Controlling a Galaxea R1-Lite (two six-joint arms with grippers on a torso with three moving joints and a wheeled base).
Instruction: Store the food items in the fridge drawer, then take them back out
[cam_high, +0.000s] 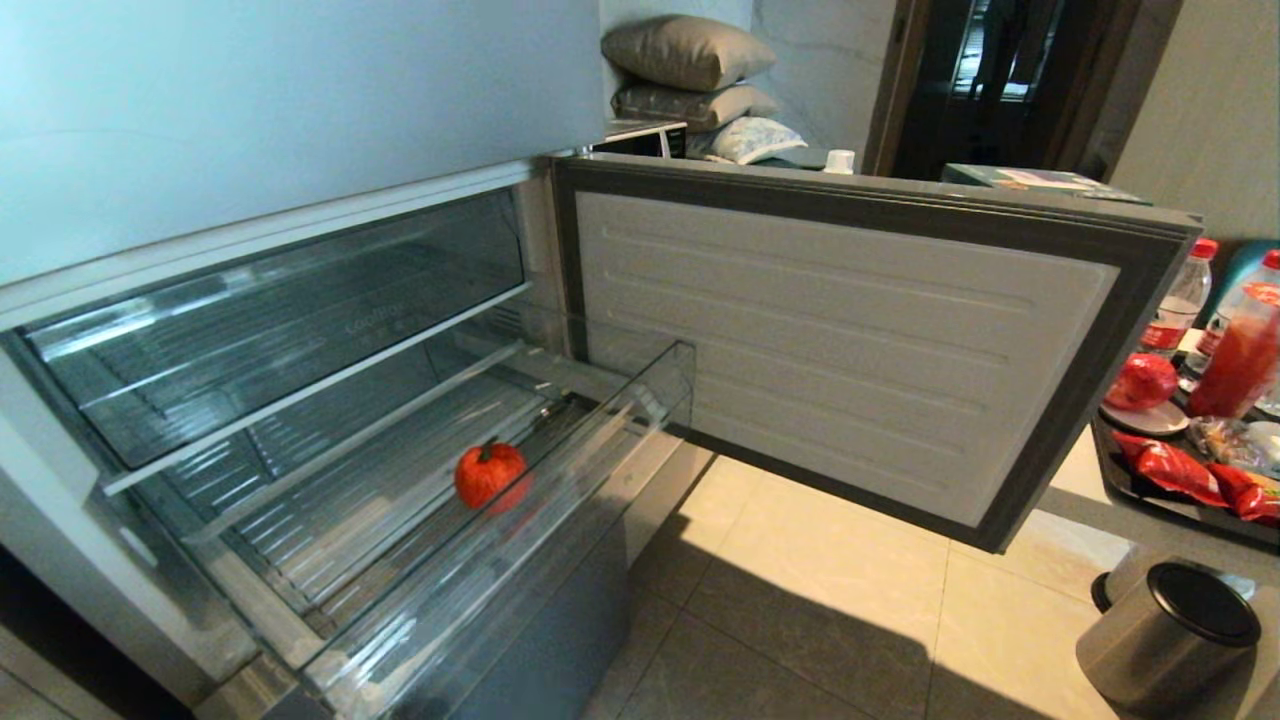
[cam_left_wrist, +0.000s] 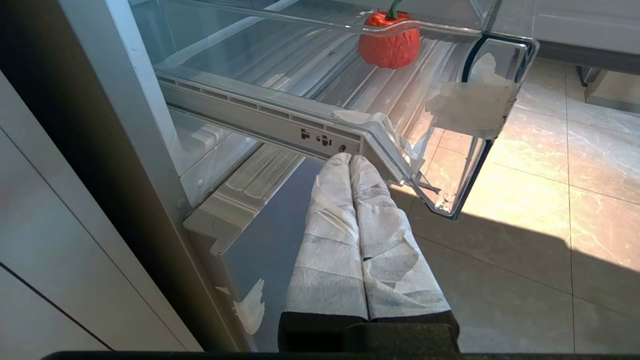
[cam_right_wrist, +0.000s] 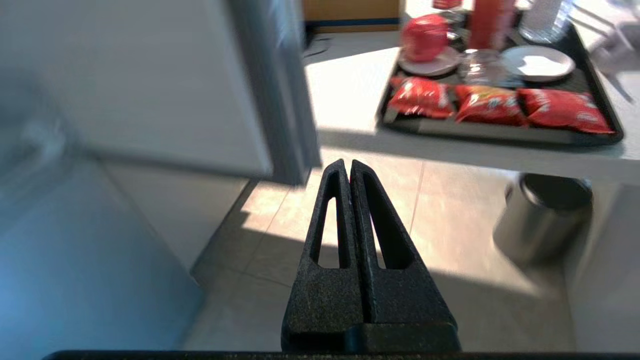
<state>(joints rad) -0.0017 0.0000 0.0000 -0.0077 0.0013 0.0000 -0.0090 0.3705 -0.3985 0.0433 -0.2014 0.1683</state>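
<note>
Your right gripper (cam_right_wrist: 350, 165) is pressed shut and empty over open floor (cam_right_wrist: 450, 220), centre frame. Left gripper (cam_left_wrist: 350, 161) is also closed, apparently just short of the fridge drawer (cam_high: 560, 480). One orange-red fruit (cam_high: 490, 475) sits inside; the red fruit (cam_high: 1145, 382) waits far right.

The shallow transparent plastic fridge drawer (cam_high: 600, 440) stands pulled out, and one small orange-red round fruit with a green stem (cam_high: 490, 475) rests on its ribbed bottom near the front wall. To the right, a pale counter (cam_right_wrist: 350, 95) carries a black rectangular tray (cam_right_wrist: 607, 107) that holds three red snack packets (cam_right_wrist: 487, 104), a round red fruit (cam_right_wrist: 425, 31) on a small white plate (cam_right_wrist: 430, 64), and bottles. A round metal bin (cam_high: 1165, 640) stands on the tiled floor (cam_high: 800, 620).
</note>
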